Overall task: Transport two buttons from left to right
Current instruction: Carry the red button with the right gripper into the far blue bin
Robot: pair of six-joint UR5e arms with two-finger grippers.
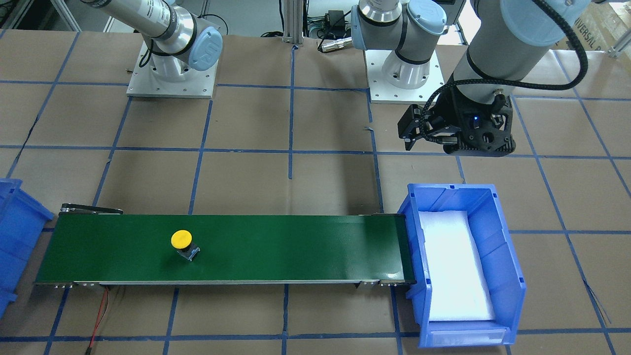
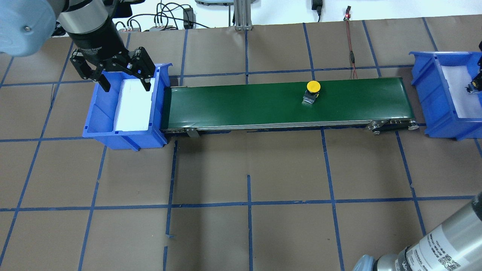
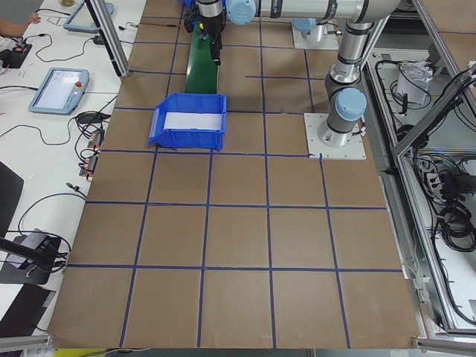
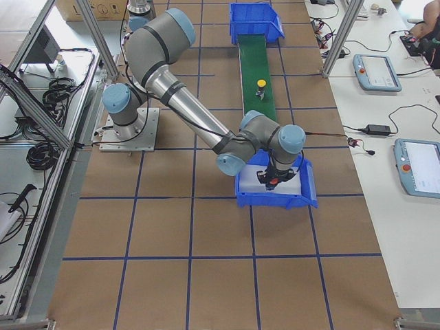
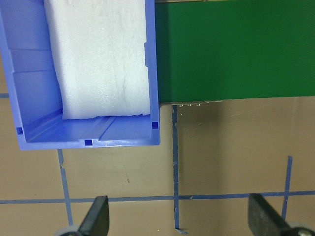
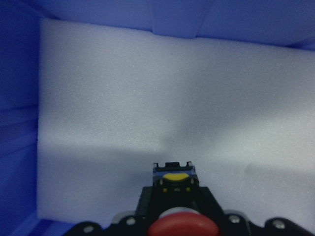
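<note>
A yellow-capped button (image 1: 181,239) (image 2: 313,86) stands on the green conveyor belt (image 2: 244,105), toward its right-bin half. Low inside the right blue bin (image 2: 429,94), over its white foam (image 6: 147,98), my right gripper (image 4: 273,177) is shut on the red-capped button (image 6: 183,226). Whether that button touches the foam I cannot tell. My left gripper (image 2: 126,83) hangs open with nothing between its fingers, above the near edge of the left blue bin (image 2: 94,113). That bin holds only white foam (image 5: 98,59). The left fingertips (image 5: 96,219) show over the brown table.
The belt runs between the two bins. A red-and-black cable (image 2: 350,41) leaves the belt's right end toward the far edge. Both arm bases (image 1: 170,74) sit on the robot's side. Side benches carry tablets (image 4: 377,71) and cables.
</note>
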